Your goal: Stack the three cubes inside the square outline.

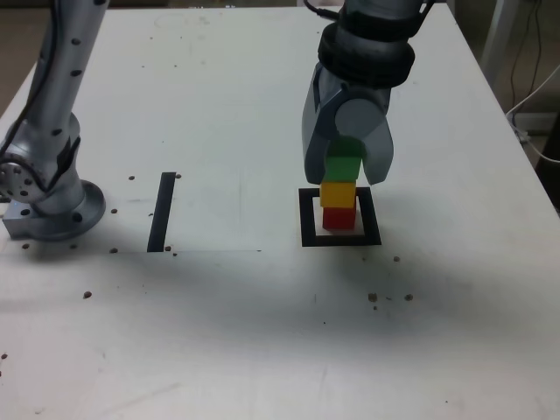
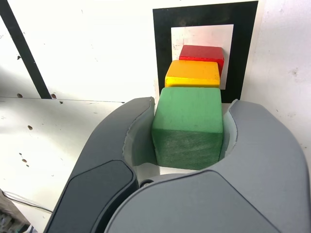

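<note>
Three cubes stand in one stack inside the square outline [image 1: 308, 219] of black tape. The red cube [image 1: 339, 218] is at the bottom, the yellow cube [image 1: 338, 193] rests on it, and the green cube [image 1: 344, 166] is on top. My gripper [image 1: 346, 172] comes down from above, its grey jaws closed against the green cube's two sides. In the wrist view the green cube [image 2: 188, 126] fills the space between the jaws of the gripper [image 2: 190, 109]. Beyond it show the yellow cube [image 2: 193, 74], the red cube [image 2: 202, 52] and the square outline [image 2: 163, 48].
A single straight black tape strip [image 1: 162, 212] lies to the exterior view's left of the stack. The arm's base [image 1: 52, 206] stands at the far left of that view. Small dark specks dot the white table [image 1: 262, 332]. Cables [image 1: 534, 105] hang beyond its right edge.
</note>
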